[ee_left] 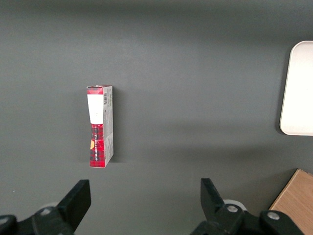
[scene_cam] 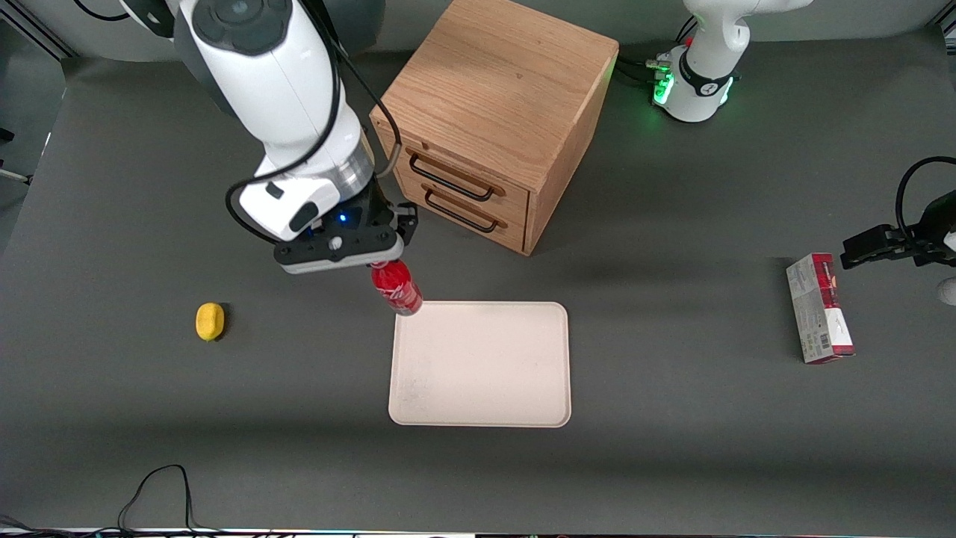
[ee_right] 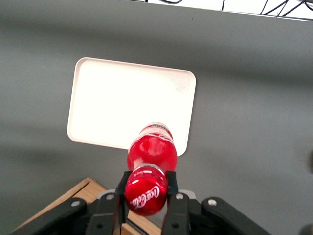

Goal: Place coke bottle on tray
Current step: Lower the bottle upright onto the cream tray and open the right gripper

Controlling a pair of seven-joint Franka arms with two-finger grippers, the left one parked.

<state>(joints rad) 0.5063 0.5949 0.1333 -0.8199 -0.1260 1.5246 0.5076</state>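
Observation:
My right gripper (scene_cam: 379, 263) is shut on the cap end of the coke bottle (scene_cam: 396, 291), a small glossy red bottle with white lettering. The bottle hangs in the air, tilted, its base just over the tray's corner nearest the cabinet and the working arm's end. In the right wrist view the red cap (ee_right: 145, 191) sits clamped between the two black fingers (ee_right: 170, 182), with the bottle body (ee_right: 152, 149) overlapping the tray's rim. The cream-white tray (scene_cam: 480, 364) lies flat on the dark table, nearer the front camera than the cabinet, and holds nothing.
A wooden two-drawer cabinet (scene_cam: 485, 119) stands close beside the gripper, farther from the front camera than the tray. A yellow lemon-like object (scene_cam: 210, 321) lies toward the working arm's end. A red-and-grey carton (scene_cam: 819, 308) lies toward the parked arm's end.

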